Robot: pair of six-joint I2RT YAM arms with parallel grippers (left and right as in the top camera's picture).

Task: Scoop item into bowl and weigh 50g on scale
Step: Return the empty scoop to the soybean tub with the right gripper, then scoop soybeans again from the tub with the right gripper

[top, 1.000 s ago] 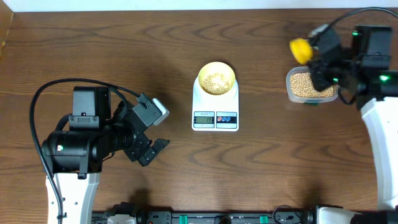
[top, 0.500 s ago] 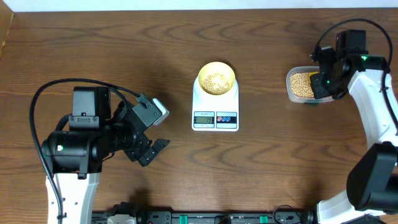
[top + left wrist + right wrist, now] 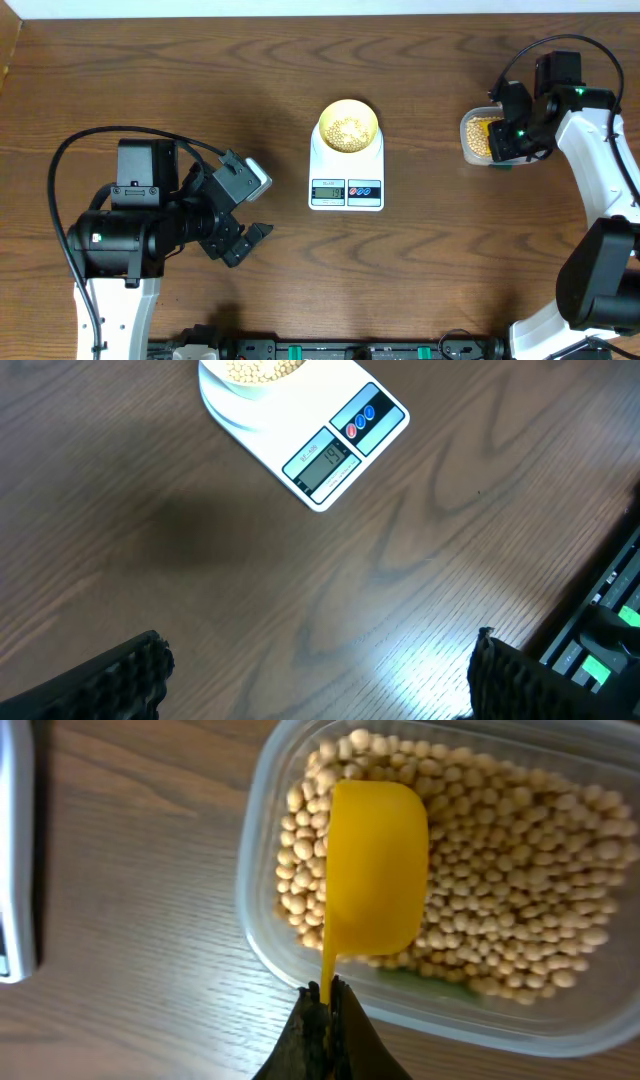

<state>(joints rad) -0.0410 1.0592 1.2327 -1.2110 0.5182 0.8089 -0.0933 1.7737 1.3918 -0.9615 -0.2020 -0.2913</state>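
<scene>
Beans (image 3: 500, 890) fill the clear tub (image 3: 262, 945), where the right gripper (image 3: 325, 1005) pinches the yellow scoop (image 3: 375, 870) by its handle; more lie in the bowl (image 3: 322, 128) on the scale (image 3: 346, 192), while the left gripper (image 3: 260, 205) is spread wide, well apart from the scale

Yel. scoop (image 3: 375, 870), clear plastic tub (image 3: 255, 920)

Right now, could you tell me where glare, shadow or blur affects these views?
Left wrist view: a bright sheen washes the table near the bottom, and a soft dark shadow lies left of the scale. Right wrist view: evenly lit, the beans and yellow scoop distinct. Overhead view: even light, no strong glare, but the scale's display is small.
</scene>
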